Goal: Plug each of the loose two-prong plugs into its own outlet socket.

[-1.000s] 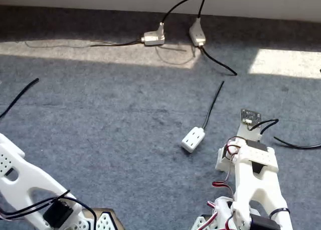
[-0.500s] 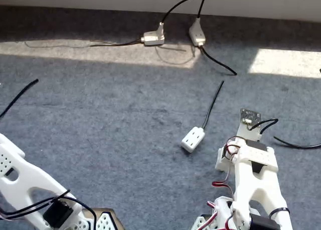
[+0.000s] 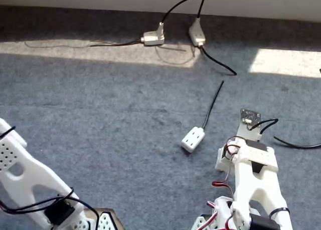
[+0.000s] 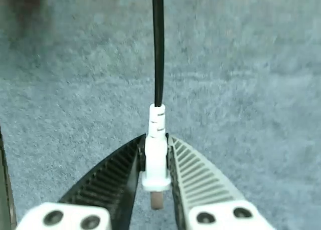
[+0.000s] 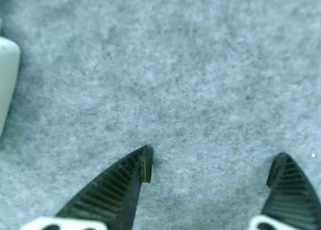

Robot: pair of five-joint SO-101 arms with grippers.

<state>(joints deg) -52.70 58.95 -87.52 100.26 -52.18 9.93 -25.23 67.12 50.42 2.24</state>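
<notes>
1. The left pincer [image 4: 155, 139] is pinching a white 2-prong plug [image 4: 155, 162]. Its ribbed fingers [image 4: 118, 175] press on either side of the plug body, which lies lengthwise between them.
2. A prong tip [image 4: 156, 202] pokes out of the plug's end nearer the wrist. The plug's black cord [image 4: 158, 44] leaves the other end and runs straight away over the gray carpeted surface [image 4: 261, 79].
3. The right pincer [image 5: 211, 165] is spread wide above bare carpet, with nothing between its 2 fingers. A white rounded body [image 5: 7, 79], cut off by the frame, lies on the carpet near it. That view does not show what it is.
4. In the high view, a loose white outlet socket [image 3: 193, 139] lies flat on the surface near the middle. It is just beside the front of the right arm [image 3: 253, 170] and apart from it.
5. The socket's thin black lead [image 3: 213, 103] runs away toward the far wall and ends free on the carpet.
6. Along the far edge lie 2 more white connector bodies, 1 [image 3: 153, 38] beside the other [image 3: 197, 34]. Dark cords leave both ends of each.
7. The left arm [image 3: 25, 172] stands at the near left corner, well apart from the socket, with black wires draped over it.
8. A black cable [image 3: 296, 146] lies on the carpet near the right arm, toward the right edge.
</notes>
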